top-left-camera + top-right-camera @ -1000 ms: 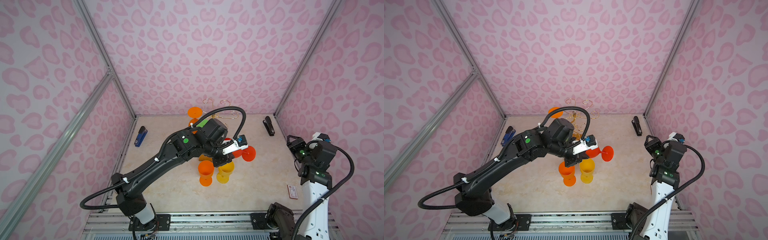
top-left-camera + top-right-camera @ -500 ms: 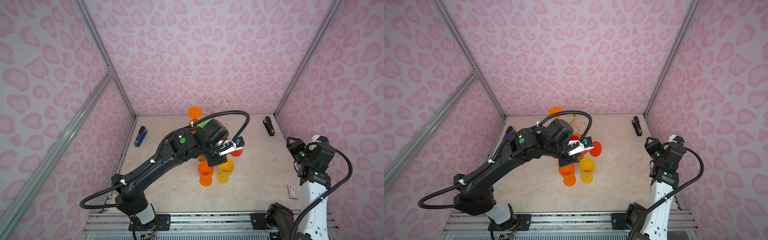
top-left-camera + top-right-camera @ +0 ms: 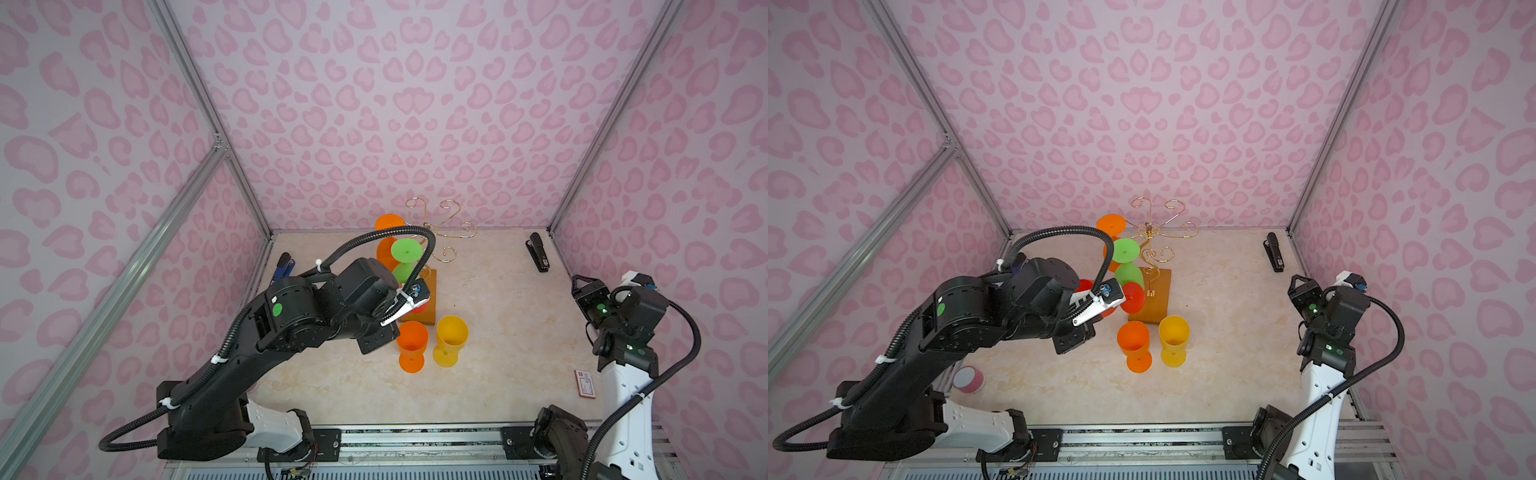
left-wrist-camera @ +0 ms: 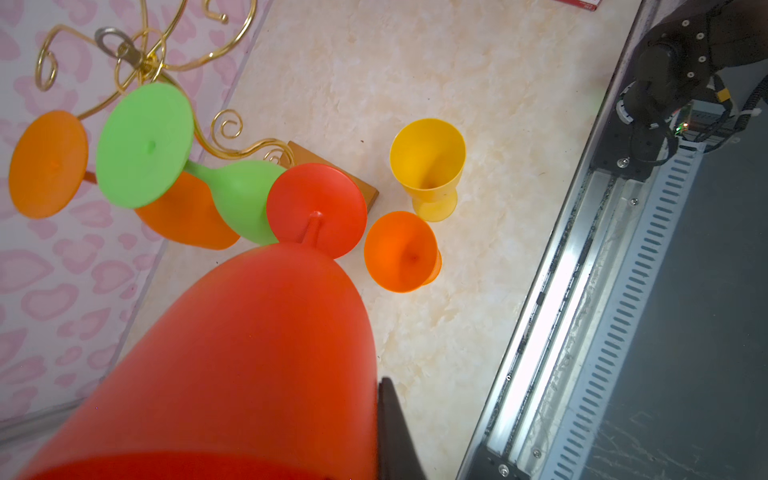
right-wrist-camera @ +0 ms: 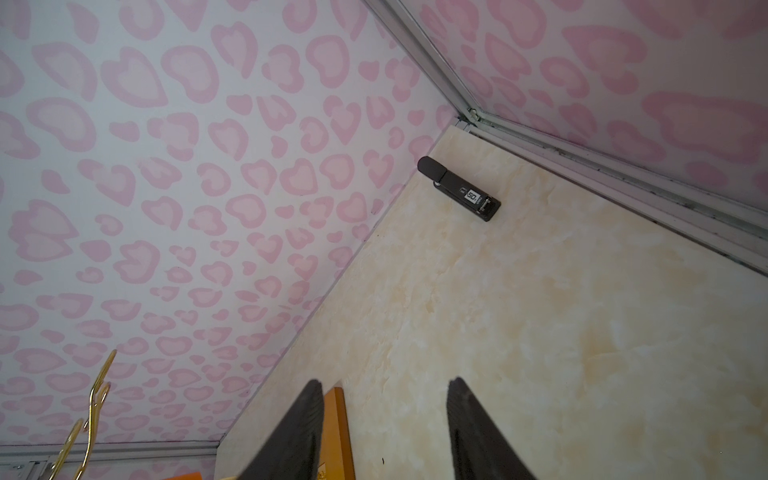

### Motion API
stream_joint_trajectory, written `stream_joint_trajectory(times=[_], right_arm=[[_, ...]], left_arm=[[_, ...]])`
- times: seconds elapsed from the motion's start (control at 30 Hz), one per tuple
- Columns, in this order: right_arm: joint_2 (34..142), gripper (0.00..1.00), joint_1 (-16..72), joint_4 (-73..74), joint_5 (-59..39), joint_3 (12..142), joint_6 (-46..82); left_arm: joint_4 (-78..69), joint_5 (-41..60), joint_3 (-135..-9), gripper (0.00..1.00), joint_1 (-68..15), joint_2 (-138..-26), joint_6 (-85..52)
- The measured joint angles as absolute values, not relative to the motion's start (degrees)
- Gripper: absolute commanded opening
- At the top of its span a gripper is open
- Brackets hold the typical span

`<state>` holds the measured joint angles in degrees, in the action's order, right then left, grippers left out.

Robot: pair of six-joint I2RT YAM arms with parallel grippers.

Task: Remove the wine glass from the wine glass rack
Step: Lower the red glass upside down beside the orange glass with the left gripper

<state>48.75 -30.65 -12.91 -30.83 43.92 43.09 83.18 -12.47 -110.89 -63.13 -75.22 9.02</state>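
— So, what has the left claw (image 3: 1113,297) got?

— It's clamped on the bowl of the red wine glass (image 4: 257,353). I'm holding that glass on its side near the middle of a top view, foot toward the wine glass rack (image 3: 1148,227). As far as I can judge, the foot is clear of the gold arms, so the glass is off the rack but close to it.

— What worries you?

— The neighbour first. The red foot sits just beside the bowl of the green glass (image 3: 1128,275), which hangs upside down on the rack. I cannot tell whether they touch. A careless swing could knock it off its hook, along with the orange hanging glass (image 3: 1111,224) behind it.

— And below?

— An orange cup (image 3: 1133,338) and a yellow cup (image 3: 1174,332) stand upright on the counter (image 3: 1217,353), lower in the frame. Coming straight down, I'd likely tip one. The red bowl is smooth and tapered, so it could slide out of the grip.

— The right claw (image 5: 384,428)?

— Jaws apart, nothing between them, at the right edge, well apart from everything.
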Motion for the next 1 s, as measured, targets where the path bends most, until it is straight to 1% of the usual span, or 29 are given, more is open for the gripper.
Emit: stream_joint_trajectory(times=[0.17,0.33,0.5,0.67,0.83,1.0], right_arm=[[49.39,0.49,-30.65,-12.05,-32.01,43.27,44.01],[49.43,0.49,-30.65,-11.4,-32.64,43.27,44.16],[49.43,0.49,-30.65,-10.72,-33.04,43.27,44.42],[49.63,0.49,-30.65,-10.57,-33.28,43.22,44.45],[49.82,0.49,-30.65,-10.28,-33.98,42.46,45.45],[49.91,0.49,-30.65,-10.15,-34.52,42.39,45.45]], left_arm=[[85.84,-14.41,-107.0,0.02,-63.13,-71.85,4.99],[88.03,-16.78,-101.41,0.02,-63.13,-71.77,1.45],[86.91,-16.1,-93.78,0.02,-63.09,-72.18,0.05],[82.28,-12.08,-86.52,0.02,-60.93,-71.42,-0.4],[76.55,-6.44,-79.44,0.02,-54.37,-70.54,-0.25],[71.22,0.32,-74.83,0.02,-49.39,-72.84,1.85]])
